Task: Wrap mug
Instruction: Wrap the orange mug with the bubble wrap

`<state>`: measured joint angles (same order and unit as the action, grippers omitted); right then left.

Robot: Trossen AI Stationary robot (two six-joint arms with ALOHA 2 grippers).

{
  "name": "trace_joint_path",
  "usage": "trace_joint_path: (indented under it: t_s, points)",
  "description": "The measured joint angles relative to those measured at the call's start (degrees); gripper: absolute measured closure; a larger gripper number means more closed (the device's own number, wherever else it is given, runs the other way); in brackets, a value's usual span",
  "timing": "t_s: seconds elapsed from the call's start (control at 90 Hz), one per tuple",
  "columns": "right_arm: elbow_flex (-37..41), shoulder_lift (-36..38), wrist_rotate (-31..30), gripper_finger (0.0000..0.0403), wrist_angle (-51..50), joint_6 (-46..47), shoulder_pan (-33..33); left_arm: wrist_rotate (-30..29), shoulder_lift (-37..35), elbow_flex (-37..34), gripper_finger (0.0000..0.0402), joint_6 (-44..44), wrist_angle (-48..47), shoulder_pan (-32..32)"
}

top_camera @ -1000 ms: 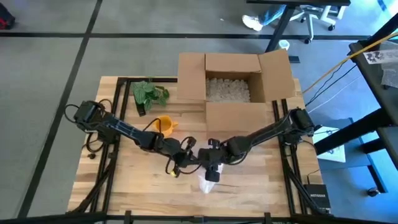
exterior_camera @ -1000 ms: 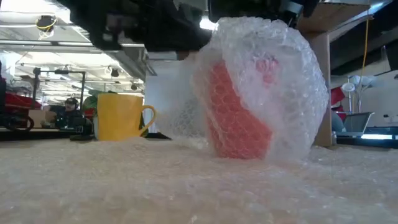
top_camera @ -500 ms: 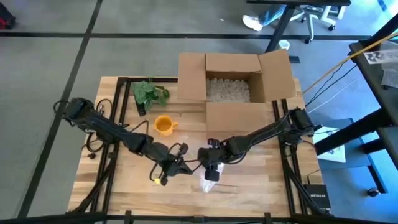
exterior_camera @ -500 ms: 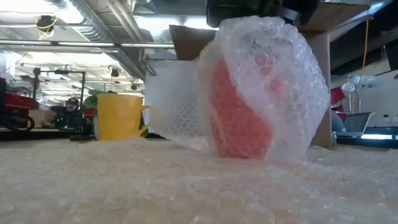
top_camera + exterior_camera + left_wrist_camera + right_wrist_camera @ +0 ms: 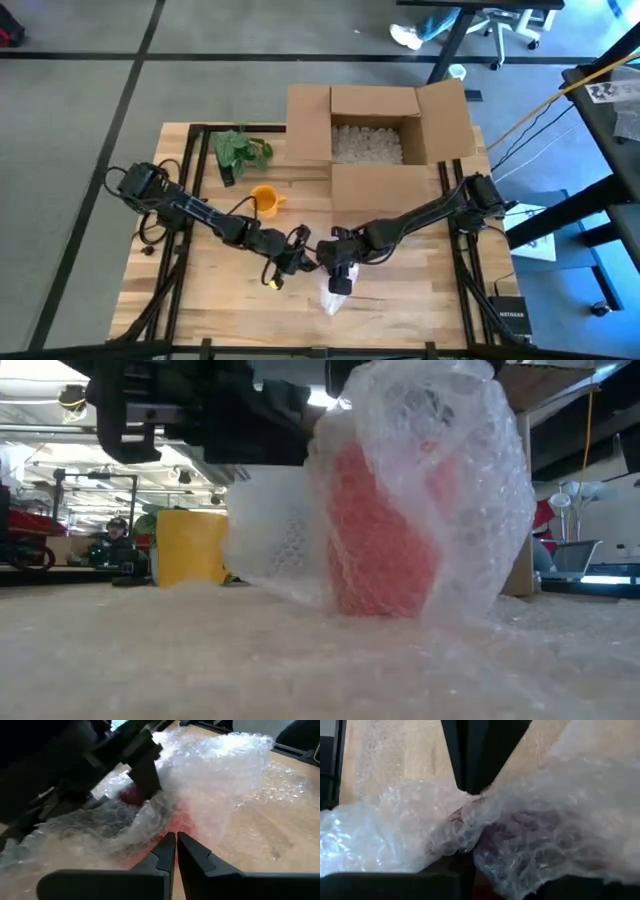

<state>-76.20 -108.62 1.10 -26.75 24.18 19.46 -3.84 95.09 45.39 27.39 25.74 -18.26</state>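
Plant (image 5: 240, 150): green leaves, set at the far left part of the wooden table (image 5: 420, 300).

Yellow mug (image 5: 264, 200): upright on the table, handle seen in the high view, placed between the plant and the arms; seen in the low view (image 5: 188, 546) to the left of the wrapped item, partly hidden behind the wrap.

Left gripper (image 5: 293, 254): reached in from the left, positioned just left of the wrapped mug. In the left wrist view its two dark fingers (image 5: 162, 855) are seen drawn almost together, with only a thin slit between them, their tips at the edge of the wrap. Whether any wrap is pinched there cannot be told.

Red mug (image 5: 380, 530): located near the middle of the table, toward the front edge. It is enclosed in clear bubble wrap (image 5: 440, 480), which is bunched loosely over the top and sides, so the red body is seen only as a blurred colour through the plastic. A loose flap of wrap is spread toward the left side. More wrap is spread flat under it.

Right gripper (image 5: 339, 271): placed directly above the wrapped mug. Its grip cannot be told, the fingers being buried in wrap.

Cardboard box (image 5: 375, 135): flaps open, white filler inside, at the far middle of the table.
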Motion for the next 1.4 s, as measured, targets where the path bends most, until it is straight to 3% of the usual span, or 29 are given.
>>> trace_joint_path:
  t_s: [0.5,0.956,1.4]
  points:
    - [0.0,0.0,-0.5,0.0301,0.3,0.0,0.0,-1.0,-0.1,0.0,0.0402,2.5,3.4,-0.6]
    - [-0.2,0.0,-0.6,0.0301,1.0,0.0,0.0,1.7,5.8,0.3,0.0401,1.6,9.1,0.8]
    - [-10.5,1.1,-6.2,0.0301,-15.2,-0.5,0.1,2.0,6.0,0.2,0.0401,0.4,7.7,0.9]
